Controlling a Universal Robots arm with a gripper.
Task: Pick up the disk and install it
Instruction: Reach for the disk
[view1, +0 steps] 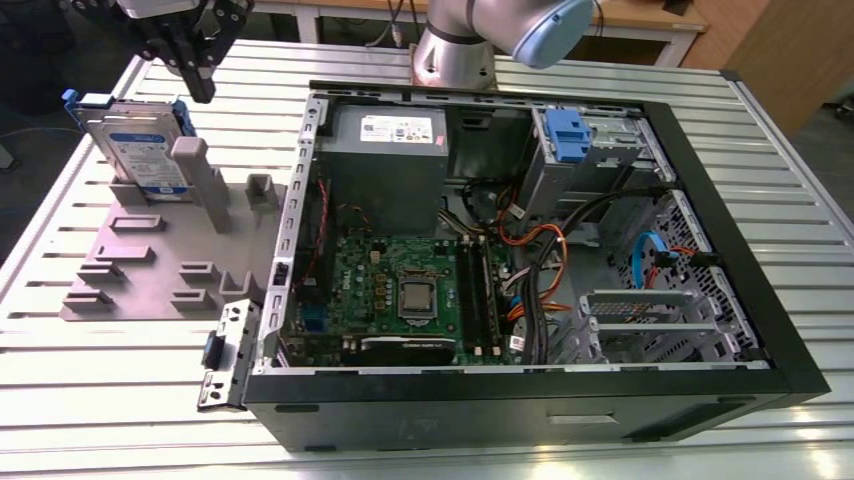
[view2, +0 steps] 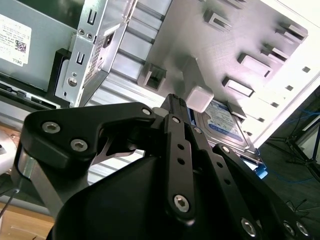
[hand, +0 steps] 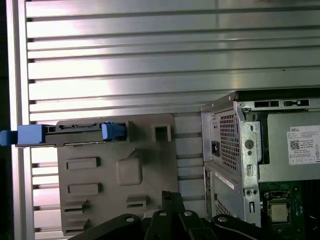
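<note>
Upright, disk (view1: 134, 145) in grey stand (view1: 147, 270) (blue-framed), hand (view1: 200, 90) over stand, closed, empty.

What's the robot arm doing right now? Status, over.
Gripper shut, empty, just above disk. Disk upright in grey holder, not yet installed. Nothing between them.

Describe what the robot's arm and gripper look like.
The arm is silver-grey metal tubing with a rounded light-blue joint cap. The gripper is matte black, built from angular hinged links with rows of small holes and silver screw heads, narrowing to slim fingers.
</note>
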